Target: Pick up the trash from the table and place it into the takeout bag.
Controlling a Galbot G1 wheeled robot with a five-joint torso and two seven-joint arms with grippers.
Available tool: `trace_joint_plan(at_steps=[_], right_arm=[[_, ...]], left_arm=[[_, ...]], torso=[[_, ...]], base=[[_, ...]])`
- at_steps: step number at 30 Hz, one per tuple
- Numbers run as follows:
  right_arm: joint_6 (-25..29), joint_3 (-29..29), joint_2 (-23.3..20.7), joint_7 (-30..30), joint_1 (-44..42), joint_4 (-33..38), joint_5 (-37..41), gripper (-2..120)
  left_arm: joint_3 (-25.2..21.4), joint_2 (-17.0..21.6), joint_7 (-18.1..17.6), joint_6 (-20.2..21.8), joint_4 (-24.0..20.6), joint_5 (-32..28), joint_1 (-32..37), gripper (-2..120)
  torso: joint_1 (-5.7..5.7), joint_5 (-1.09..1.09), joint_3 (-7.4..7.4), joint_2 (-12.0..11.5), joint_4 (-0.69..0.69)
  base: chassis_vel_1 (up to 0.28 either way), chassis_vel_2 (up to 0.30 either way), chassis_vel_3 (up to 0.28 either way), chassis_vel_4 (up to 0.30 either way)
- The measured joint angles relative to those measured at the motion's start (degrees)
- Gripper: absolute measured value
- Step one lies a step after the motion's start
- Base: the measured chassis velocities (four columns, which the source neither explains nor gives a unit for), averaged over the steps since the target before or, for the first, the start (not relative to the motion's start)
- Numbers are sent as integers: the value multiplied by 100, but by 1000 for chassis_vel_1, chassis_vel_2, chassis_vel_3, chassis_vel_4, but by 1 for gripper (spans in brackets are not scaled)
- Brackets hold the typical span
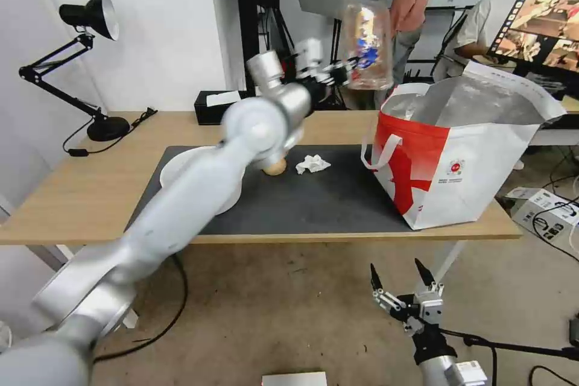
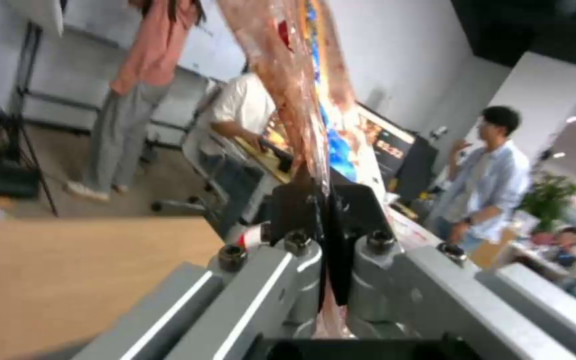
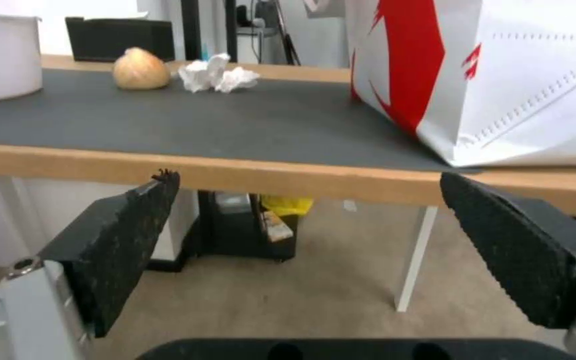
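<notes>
light-wood table (image 1: 84, 193) is lying below the left gripper (image 1: 344, 72), which is clenching a clear plastic container (image 1: 366, 45) just beside the takeout bag (image 1: 482, 163) mouth, needing a carry over it; right gripper (image 1: 401, 280) is idling spread wide.

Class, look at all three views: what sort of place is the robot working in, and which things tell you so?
Probably an office or lab. A light-wood table carries a desk lamp and a takeout bag; a large monitor and camera stands fill the room behind.
</notes>
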Motion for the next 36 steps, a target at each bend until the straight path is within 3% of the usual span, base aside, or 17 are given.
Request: trace_joint_plan(at_steps=[3,4,6,10,23,36], right_arm=[[9,-9,35,-2,-10,-59,-24,100],[9,-9,35,-2,-10,-59,-24,100],[17,-11,47,0,-8,-82,-25,100],[20,-11,46,3,7,-92,-21,100],[-3,-89,-182,6,39,-76,310,100],[-45,-163,-147,4,101,-182,279,100]], left_arm=[[350,-524,81,-293,556,908,-166,0],[350,-524,81,-293,556,908,-166,0],[602,-786,249,-397,876,1652,-210,0],[860,-914,413,-414,977,2159,-207,0],[1290,-921,610,-258,1098,2525,-122,0],[1321,-840,679,-211,933,2256,-174,46]], torso=[[0,0,0,0,0],[0,0,0,0,0],[0,0,0,0,-2],[0,0,0,0,0],[-1,-2,-1,0,1],[0,-2,-1,0,0]], base=[[0,0,0,0],[0,0,0,0],[0,0,0,0],[0,0,0,0],[0,0,0,0],[0,0,0,0]])
